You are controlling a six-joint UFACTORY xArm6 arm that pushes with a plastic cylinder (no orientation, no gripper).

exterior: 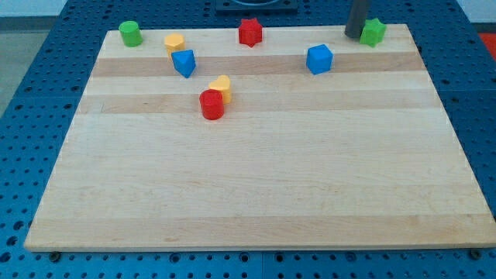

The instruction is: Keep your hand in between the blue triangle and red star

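Dark rod, my tip (354, 36), touches the board beside the green star (373, 32); no gripper fitted

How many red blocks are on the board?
2. The red star sits near the view's top edge, middle. The red cylinder is lower and left of centre, touching a yellow block. None seems hidden.
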